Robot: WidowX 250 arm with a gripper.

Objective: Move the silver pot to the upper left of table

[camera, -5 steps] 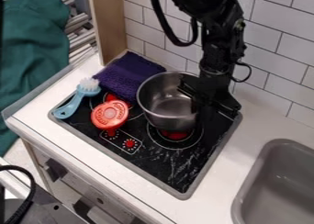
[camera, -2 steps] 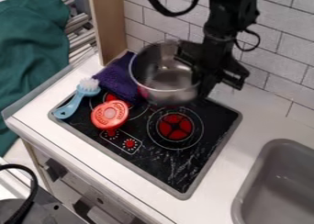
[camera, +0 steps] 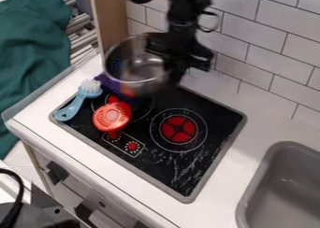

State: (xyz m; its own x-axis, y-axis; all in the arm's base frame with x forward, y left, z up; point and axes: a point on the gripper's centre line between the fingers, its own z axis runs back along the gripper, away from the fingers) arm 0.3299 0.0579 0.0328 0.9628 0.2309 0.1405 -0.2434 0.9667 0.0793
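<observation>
The white tabletop (camera: 226, 168) is carrying a black stove (camera: 163, 164), and a gray sink (camera: 287, 187) is occupying its lower right corner. The silver pot (camera: 139, 73) is hanging above the stove's upper corner, partly covering a purple cloth (camera: 111, 84). The end effector (camera: 169, 63) is grasping the pot's right side. A red utensil (camera: 112, 115) is lying near the stove's left corner, beside a blue brush (camera: 78, 99).

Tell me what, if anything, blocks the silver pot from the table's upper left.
The purple cloth does: it lies at the upper left of the stove, partly hidden by the raised silver pot, and could end up under it.
</observation>
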